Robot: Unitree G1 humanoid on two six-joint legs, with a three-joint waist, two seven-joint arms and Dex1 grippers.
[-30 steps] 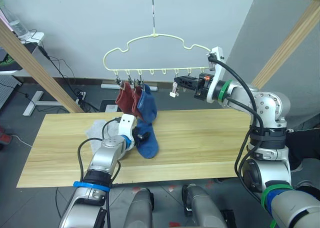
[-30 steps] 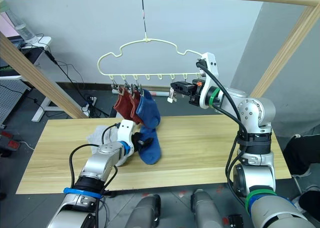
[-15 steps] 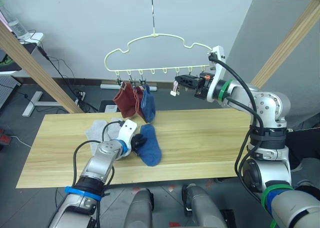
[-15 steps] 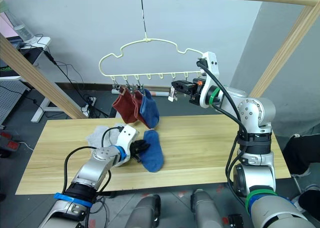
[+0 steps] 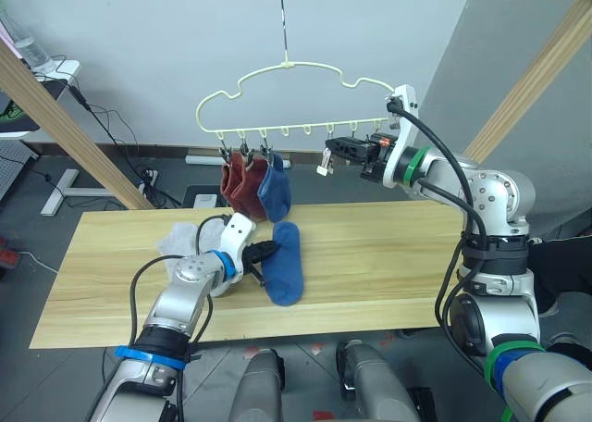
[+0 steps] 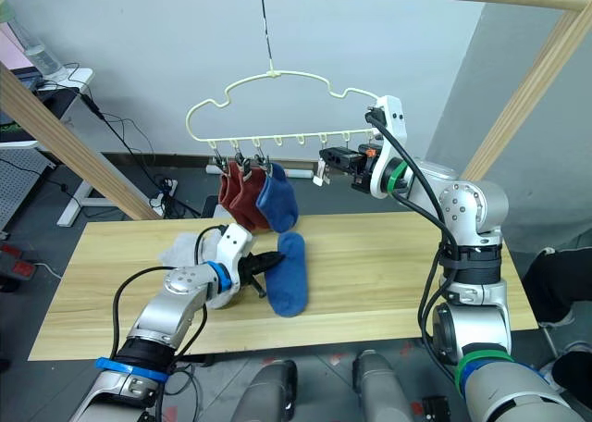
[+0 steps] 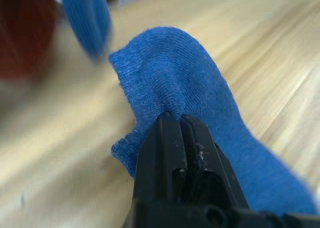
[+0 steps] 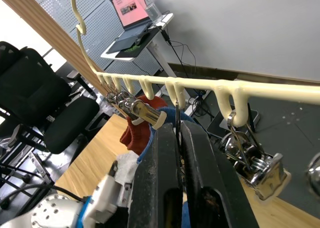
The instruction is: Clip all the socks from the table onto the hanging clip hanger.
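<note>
My left end effector (image 7: pixel 176 119) is pinched shut on the blue sock (image 5: pixel 286 263) lying on the bench (image 5: pixel 370 255), soft and limp, so I'd hold its cuff, while farther off my right end effector (image 5: pixel 331 149) seems closed on a clip of the clip hanger (image 5: pixel 287 66).

Two red socks (image 5: pixel 242 181) and a blue sock (image 5: pixel 275 187) are clipped to the hanger (image 5: pixel 296 98); another blue sock (image 5: pixel 286 263) and grey socks (image 5: pixel 180 240) lie on the tabletop (image 5: pixel 370 265).
</note>
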